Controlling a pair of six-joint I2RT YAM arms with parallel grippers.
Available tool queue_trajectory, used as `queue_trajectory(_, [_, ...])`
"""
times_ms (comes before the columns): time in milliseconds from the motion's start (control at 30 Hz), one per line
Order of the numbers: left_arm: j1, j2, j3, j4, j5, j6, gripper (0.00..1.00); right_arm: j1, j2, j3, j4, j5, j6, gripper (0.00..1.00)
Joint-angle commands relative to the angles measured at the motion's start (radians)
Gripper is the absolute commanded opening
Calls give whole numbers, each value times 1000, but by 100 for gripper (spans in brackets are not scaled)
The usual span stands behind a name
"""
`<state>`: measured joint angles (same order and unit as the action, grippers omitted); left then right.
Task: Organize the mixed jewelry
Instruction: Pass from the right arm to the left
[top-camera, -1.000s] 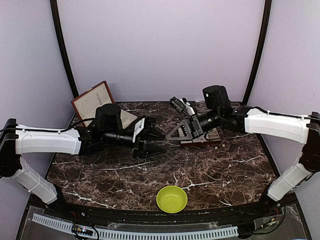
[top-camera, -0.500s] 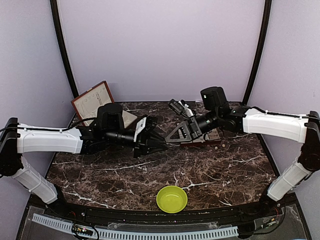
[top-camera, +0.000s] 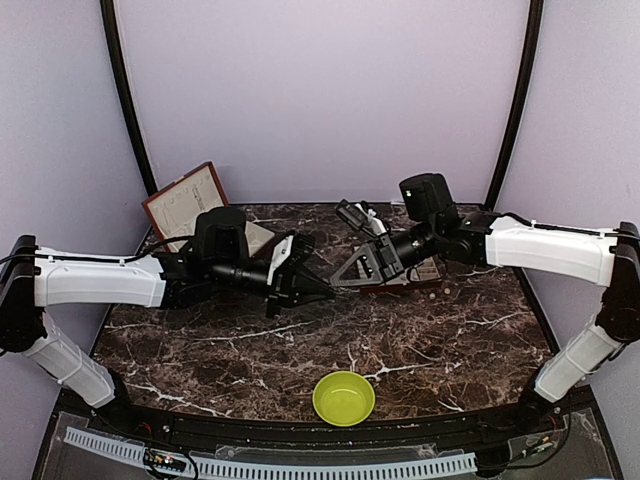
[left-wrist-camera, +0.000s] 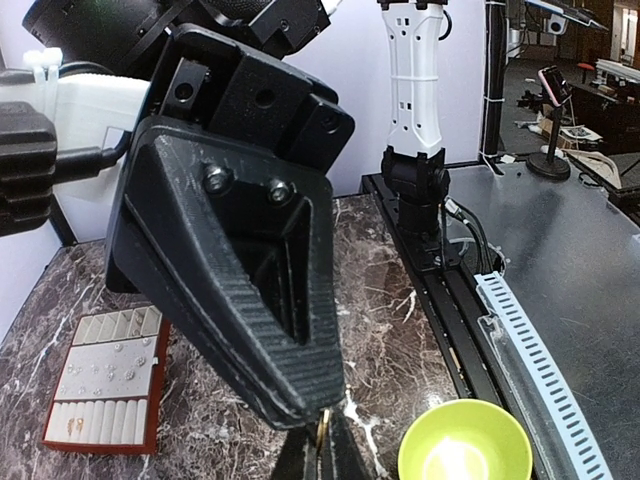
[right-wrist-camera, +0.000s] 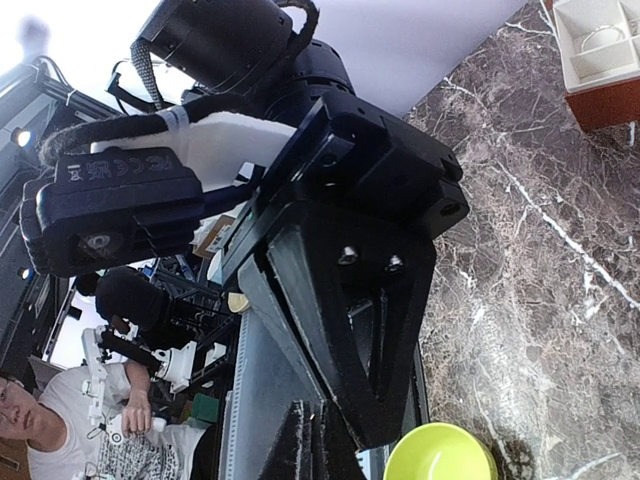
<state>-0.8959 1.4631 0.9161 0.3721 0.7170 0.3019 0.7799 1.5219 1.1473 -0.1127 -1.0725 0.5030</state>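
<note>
left wrist | left tool (left-wrist-camera: 321, 455) closed | right tool (left-wrist-camera: 305, 408) closed

No legible text, label, number anywhere except the CE/FCC marks on the right gripper's camera housing (print on bystander's shirt (right-wrist-camera: 95, 455) too blurred to read).

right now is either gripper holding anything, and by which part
A tiny yellowish piece seems pinched at the tips of the fingers of the left gripper, against the tip of the right gripper. Which part is gripped cannot be told.
</note>
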Motion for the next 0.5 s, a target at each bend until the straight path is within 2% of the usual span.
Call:
queue_trajectory(0, [-4,-2,27,20,40,-36,0,-9,4,22,3,53,-27,0])
queue_trajectory(33, [-4,3,33,16,42,-53,0,-15,6,22,-2,55,-30,0])
queue_trajectory(133, [-3,19,47,9,51,-97,0,-31,1,18,-2,68,-33,22])
queue_trajectory(200, [-4,33,58,3,34,-136,0,-43,-9,12,7,73,-31,42])
queue_trajectory(267, [3,46,69,-11,22,-185,0,-61,-19,2,13,83,-27,55])
queue_trajectory(467, [48,80,110,-55,39,-270,0,-147,-94,-93,146,124,47,69])
